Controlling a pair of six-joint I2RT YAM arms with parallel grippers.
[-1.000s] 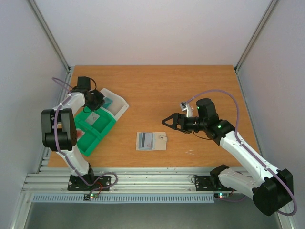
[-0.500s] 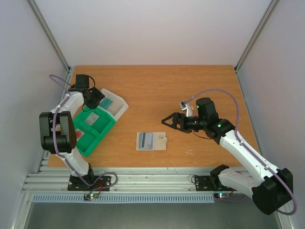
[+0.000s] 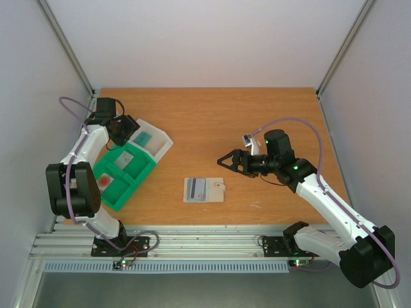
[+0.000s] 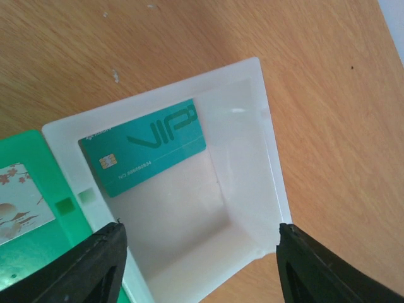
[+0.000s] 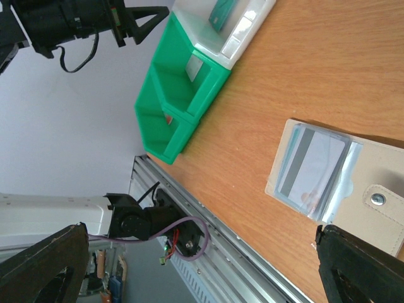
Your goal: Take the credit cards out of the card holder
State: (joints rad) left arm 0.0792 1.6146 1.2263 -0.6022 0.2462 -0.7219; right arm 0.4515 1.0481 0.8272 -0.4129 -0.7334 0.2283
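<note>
The card holder [image 3: 204,189] lies flat and unfolded near the table's front middle, with a grey-striped credit card [image 3: 196,188] in its clear pocket. The right wrist view shows the holder [image 5: 379,214] and that card [image 5: 312,167] too. A teal credit card [image 4: 148,148] lies loose inside the white box [image 4: 268,145]. My left gripper [image 4: 199,232] hangs open above that box with nothing between its fingers; from above the left gripper [image 3: 130,131] is at the box's left end. My right gripper [image 3: 223,163] is open, up and to the right of the holder, apart from it.
A green compartmented tray [image 3: 114,196] stands at the left, touching the white box [image 3: 164,142]; a grey card [image 3: 126,159] and a red one [image 3: 104,181] lie in its compartments. The left wall stands close behind my left arm.
My left gripper has opened and drawn back up and to the left from the white box, where the teal card now lies free. The right arm has barely moved.
</note>
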